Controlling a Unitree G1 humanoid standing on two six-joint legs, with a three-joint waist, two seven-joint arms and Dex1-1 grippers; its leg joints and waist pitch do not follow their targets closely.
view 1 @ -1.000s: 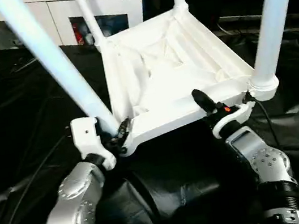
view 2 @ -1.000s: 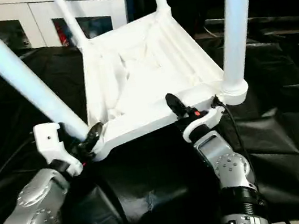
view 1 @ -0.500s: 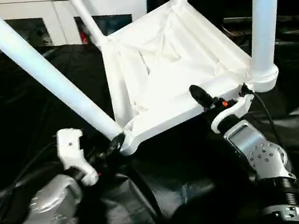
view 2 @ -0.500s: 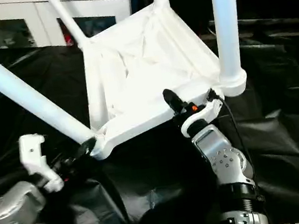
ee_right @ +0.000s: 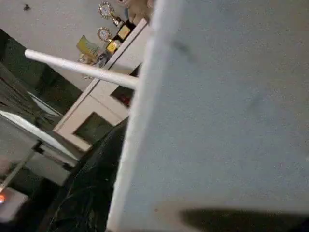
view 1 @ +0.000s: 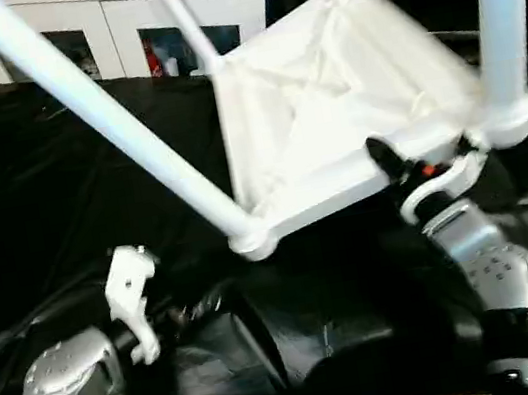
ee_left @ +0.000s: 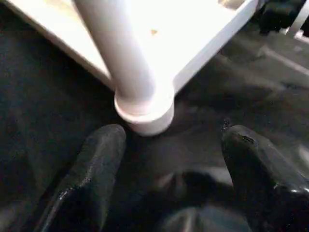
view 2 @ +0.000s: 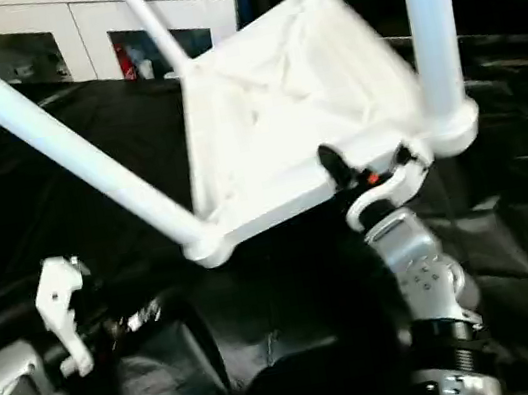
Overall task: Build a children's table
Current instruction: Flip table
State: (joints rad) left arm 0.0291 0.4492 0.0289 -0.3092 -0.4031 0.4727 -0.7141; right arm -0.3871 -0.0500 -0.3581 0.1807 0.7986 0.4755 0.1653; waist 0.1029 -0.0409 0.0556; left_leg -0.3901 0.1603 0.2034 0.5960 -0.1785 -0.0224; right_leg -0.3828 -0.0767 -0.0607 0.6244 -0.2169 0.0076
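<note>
Right now the children's table (view 1: 328, 95) sits upside down on the black-draped worktop (view 1: 29, 186), legs up. Its near rim is pinched in the right claw (view 1: 395, 163), while the left claw (ee_left: 169, 169) hangs open, empty, just beside the near corner socket (ee_left: 145, 108).

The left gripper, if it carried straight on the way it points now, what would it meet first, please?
Most likely the corner socket of the children's table, which sits ahead of the open left gripper with a leg rising from it; depth is uncertain.
</note>
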